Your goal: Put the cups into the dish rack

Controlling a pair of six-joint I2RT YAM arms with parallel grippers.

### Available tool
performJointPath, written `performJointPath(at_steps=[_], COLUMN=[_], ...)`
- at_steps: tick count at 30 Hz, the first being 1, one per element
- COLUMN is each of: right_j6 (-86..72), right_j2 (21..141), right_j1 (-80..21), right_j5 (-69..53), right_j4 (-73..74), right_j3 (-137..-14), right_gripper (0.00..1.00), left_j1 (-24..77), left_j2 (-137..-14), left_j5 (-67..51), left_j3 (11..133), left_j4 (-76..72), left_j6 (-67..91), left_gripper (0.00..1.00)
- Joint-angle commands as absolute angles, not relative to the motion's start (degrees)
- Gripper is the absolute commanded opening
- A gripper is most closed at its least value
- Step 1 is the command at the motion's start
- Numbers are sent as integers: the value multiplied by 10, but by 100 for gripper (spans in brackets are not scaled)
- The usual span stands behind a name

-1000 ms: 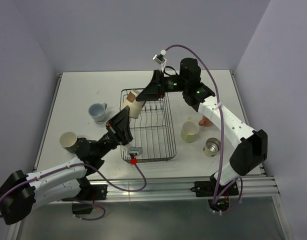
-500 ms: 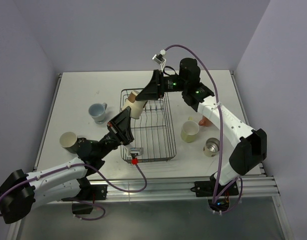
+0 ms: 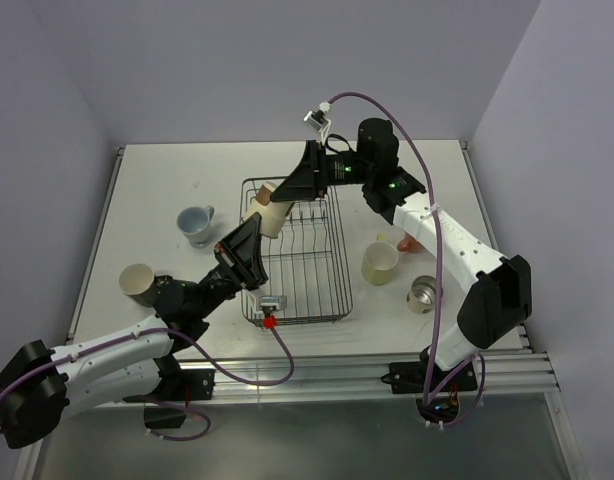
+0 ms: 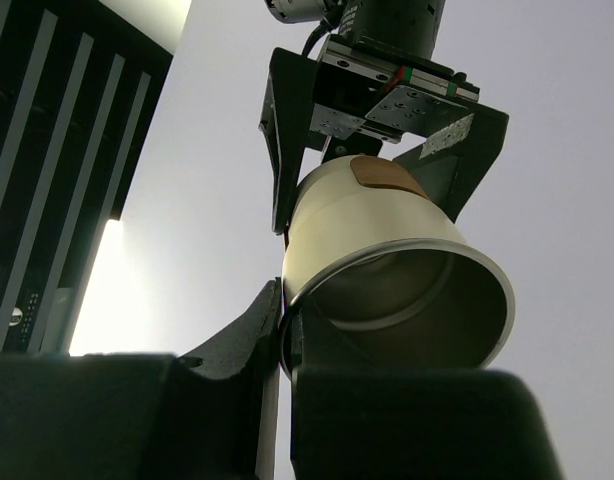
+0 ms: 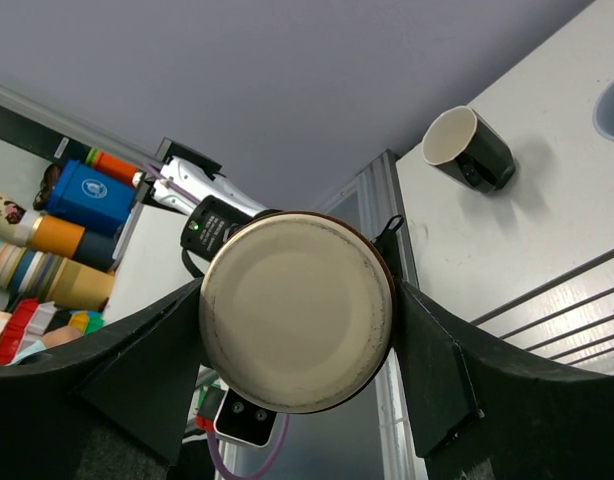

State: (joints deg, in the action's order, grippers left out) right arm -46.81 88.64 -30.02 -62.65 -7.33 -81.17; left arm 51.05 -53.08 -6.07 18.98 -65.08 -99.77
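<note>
Holding one tan tumbler between them, both arms are meeting over the far left end of the dish rack, and this is looking like a hand-over in mid-air. The left fingers are shut tight, pinching the tumbler's rim. The right fingers are pressing in on either side of its base, so both are gripping the same cup. Which side is giving and which is taking, I'm not able to tell. Judging from that, the next move is calling for one side to let go cleanly, then the other to lower the cup into the wires without catching the dividers. The top camera is showing what the wrists are missing: the pale yellow mug and the second tumbler sitting out on the table. The left wrist is giving the rim pinch and the metal lining; the right wrist is giving the flat base filling the gap, plus the black cup beyond
</note>
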Motion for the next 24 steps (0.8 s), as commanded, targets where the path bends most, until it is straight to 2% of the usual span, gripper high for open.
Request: performJointPath(at_steps=[1, 2, 3, 10, 12, 13, 14, 19, 24], right_j6=[-469, -464, -461, -405, -385, -378, -373, -292, -144], right_j2=[889, 889, 889, 893, 895, 898, 899, 905, 928], right_j1=[-306, -306, -306, -306, -304, -304, -303, -286, -281], right_j5=[-651, -650, -649, -613, -605, -596, -593, -542, -386], right_j4=[-92, -86, -84, -20, -1, 14, 28, 104, 251], right_j3=[-815, -816, -817, -851, -868, -874, -880, -936, -1025], right_gripper=[59, 52, 52, 32, 29, 28, 27, 23, 17], left_j1=[512, 512, 512, 512, 512, 512, 512, 512, 512], left_j2=[-519, -519, -518, -480, -469, -460, -454, -390, -322], left_j5=[-37, -34, -30, 10, 18, 21, 24, 47, 127], left_j3=[207, 207, 207, 215, 208, 205, 200, 172, 196], left_j4=[-664, -661, -656, -563, -541, -533, -527, -482, -350], left_j6=[-992, -995, -998, -986, -987, -1000, -1005, -997, -935], left_gripper=[0, 0, 0, 37, 46, 56, 60, 69, 77])
